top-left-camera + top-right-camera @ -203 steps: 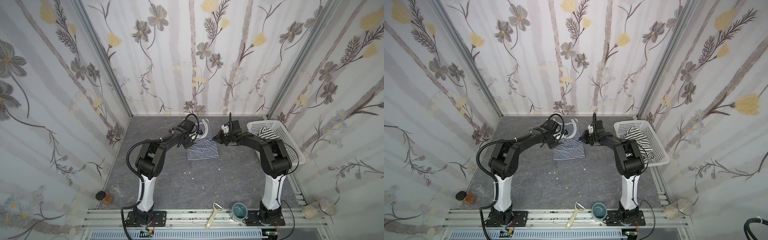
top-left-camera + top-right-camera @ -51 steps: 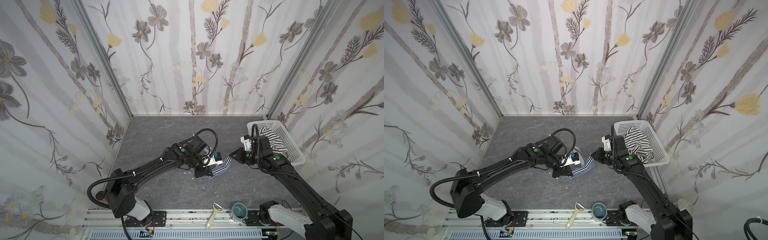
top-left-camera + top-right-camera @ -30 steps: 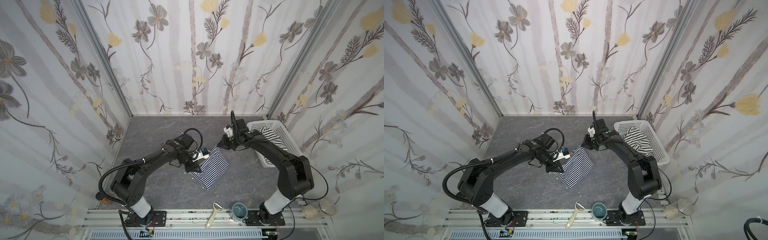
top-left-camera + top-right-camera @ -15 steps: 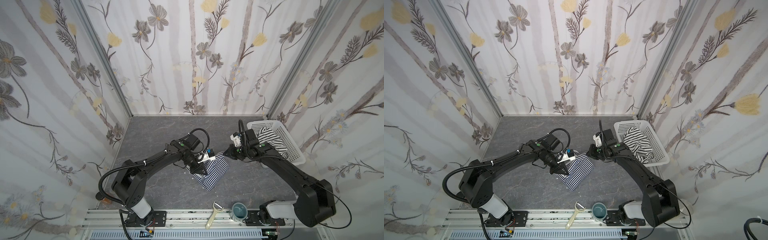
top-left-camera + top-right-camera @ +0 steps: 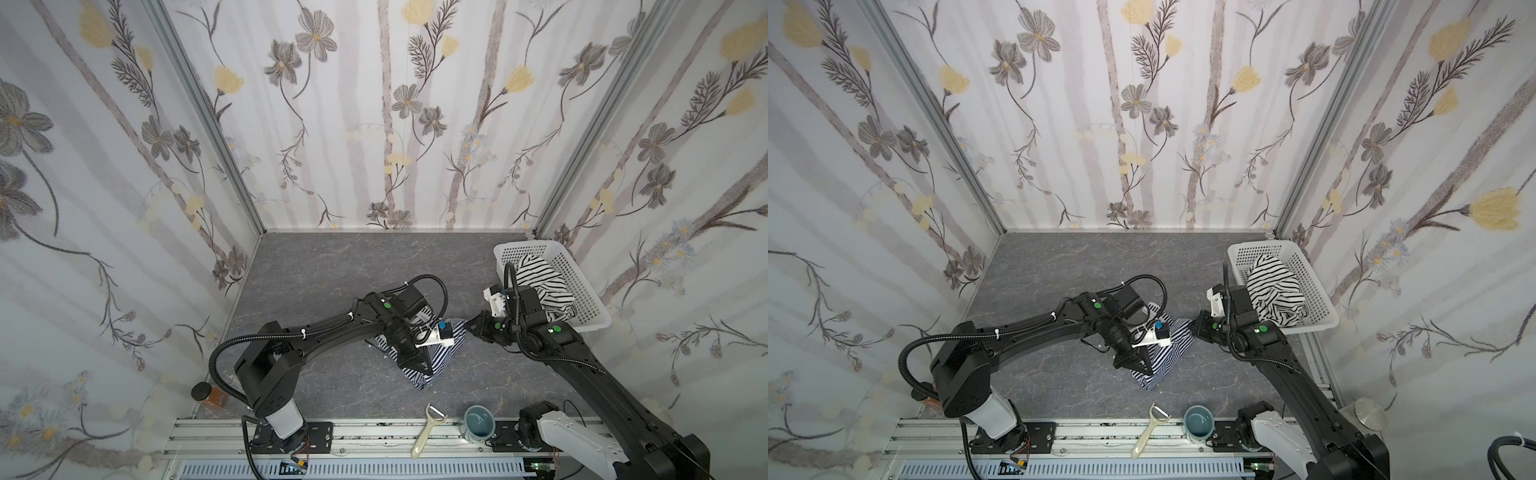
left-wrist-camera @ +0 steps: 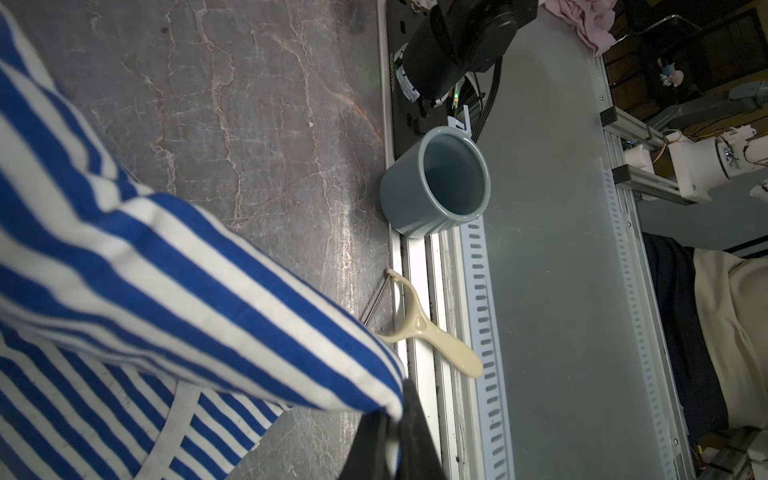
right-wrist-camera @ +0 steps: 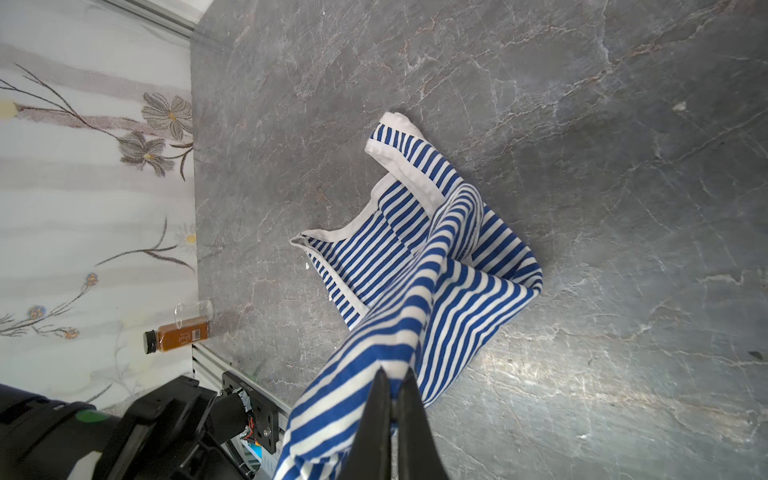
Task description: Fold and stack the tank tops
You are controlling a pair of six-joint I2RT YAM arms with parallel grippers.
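Note:
The navy-and-white striped tank top point(image 5: 437, 360) point(image 5: 1165, 359) lies partly doubled over on the grey table, in the middle near the front. My left gripper point(image 5: 417, 365) point(image 5: 1138, 366) is shut on one raised edge of it point(image 6: 166, 270), jaws point(image 6: 390, 415) pinching the cloth. My right gripper point(image 5: 469, 326) point(image 5: 1194, 326) is shut on the opposite raised edge, seen in the right wrist view point(image 7: 395, 378). There the white-trimmed straps point(image 7: 399, 166) rest flat on the table. The black-striped white tank top point(image 5: 540, 282) point(image 5: 1273, 286) sits crumpled in the basket.
A white perforated basket point(image 5: 582, 291) point(image 5: 1312, 286) stands at the right wall. On the front rail are a blue-grey mug point(image 5: 478, 422) point(image 6: 436, 187) and a cream peeler point(image 5: 428, 428) point(image 6: 432, 336). A small amber bottle point(image 5: 208, 395) point(image 7: 176, 336) lies at the front left corner.
Both grippers have come toward the front with the striped top's edge. The cloth, spread between them a second ago, now sags folded over itself.

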